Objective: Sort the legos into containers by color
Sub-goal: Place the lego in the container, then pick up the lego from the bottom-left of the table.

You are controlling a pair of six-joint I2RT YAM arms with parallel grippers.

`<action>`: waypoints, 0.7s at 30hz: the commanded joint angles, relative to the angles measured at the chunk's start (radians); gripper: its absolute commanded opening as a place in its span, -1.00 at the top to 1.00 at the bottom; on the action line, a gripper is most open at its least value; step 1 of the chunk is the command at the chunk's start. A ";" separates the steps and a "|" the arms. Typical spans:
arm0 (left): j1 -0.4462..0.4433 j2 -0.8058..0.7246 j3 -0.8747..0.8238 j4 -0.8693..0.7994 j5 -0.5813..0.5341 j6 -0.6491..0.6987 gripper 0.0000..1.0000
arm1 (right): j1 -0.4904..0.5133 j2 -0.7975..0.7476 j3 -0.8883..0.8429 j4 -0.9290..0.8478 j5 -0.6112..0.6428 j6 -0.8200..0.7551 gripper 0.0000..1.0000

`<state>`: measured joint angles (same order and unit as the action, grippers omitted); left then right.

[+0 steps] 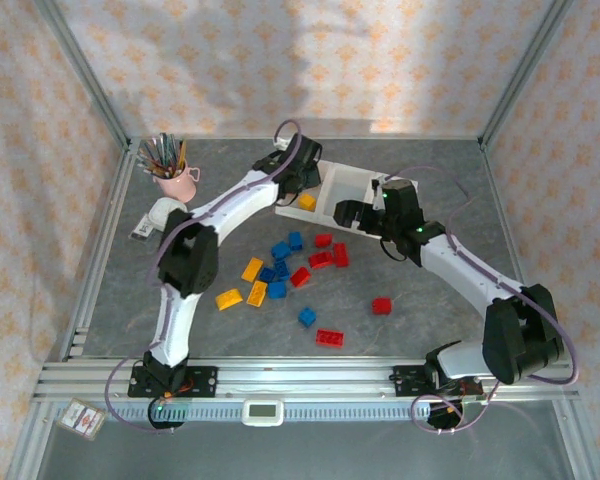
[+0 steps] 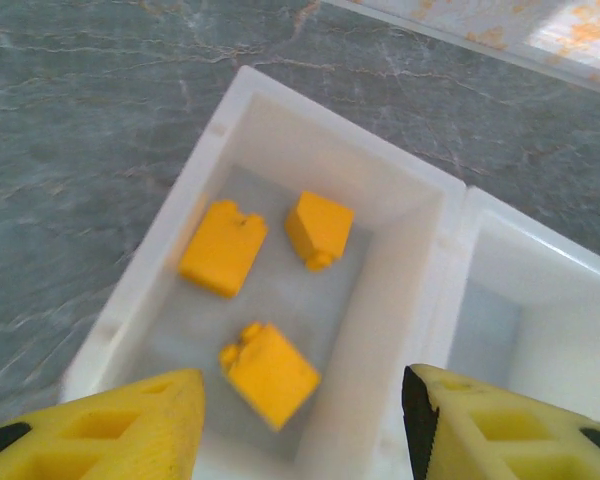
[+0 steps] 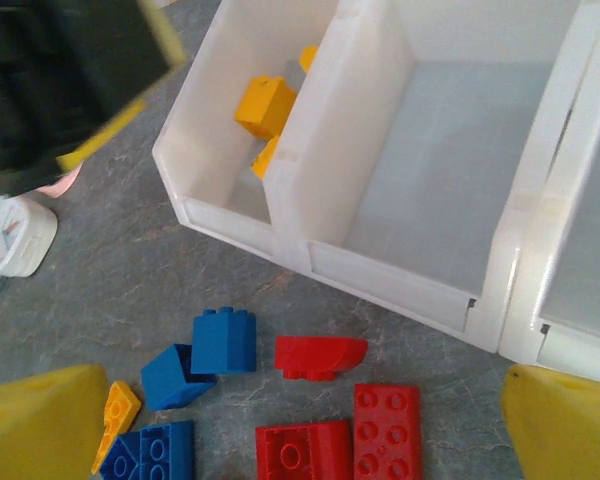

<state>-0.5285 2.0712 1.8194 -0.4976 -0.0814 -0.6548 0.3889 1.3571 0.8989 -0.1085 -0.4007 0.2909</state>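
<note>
Middle compartment (image 3: 430,170) free from above; left arm (image 1: 230,205) hangs over end compartment (image 2: 280,130); legos (image 1: 280,270) crowd table (image 1: 420,330) centre.

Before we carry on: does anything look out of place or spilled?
Nothing stands out. Three yellow bricks lie in the tray's end compartment, no other colour among them; the other bricks lie loose on the table.

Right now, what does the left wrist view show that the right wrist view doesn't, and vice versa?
Left wrist, not right: the three yellow bricks whole on the compartment floor, and the left gripper open, nothing between its fingers. Right wrist, not left: the right gripper, open, over loose blue bricks and red bricks on the table. Both: the end compartment of the white tray, holding yellow bricks, and the bare compartment beside it.
</note>
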 commanded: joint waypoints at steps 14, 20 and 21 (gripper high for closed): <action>-0.018 -0.726 -0.852 0.006 -0.044 -0.207 -0.29 | 0.222 -0.039 -0.058 -0.033 -0.018 -0.062 -0.99; -0.024 -0.879 -1.024 -0.124 -0.080 -0.318 -0.42 | 0.307 -0.026 -0.085 -0.017 -0.009 -0.059 -0.99; -0.026 -0.898 -1.048 -0.140 -0.082 -0.332 -0.45 | 0.320 -0.027 -0.091 -0.010 -0.008 -0.052 -0.99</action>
<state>-0.5438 1.2144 0.8185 -0.5423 -0.1146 -0.9062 0.6853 1.3361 0.8242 -0.1337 -0.4194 0.2459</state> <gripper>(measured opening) 0.716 0.997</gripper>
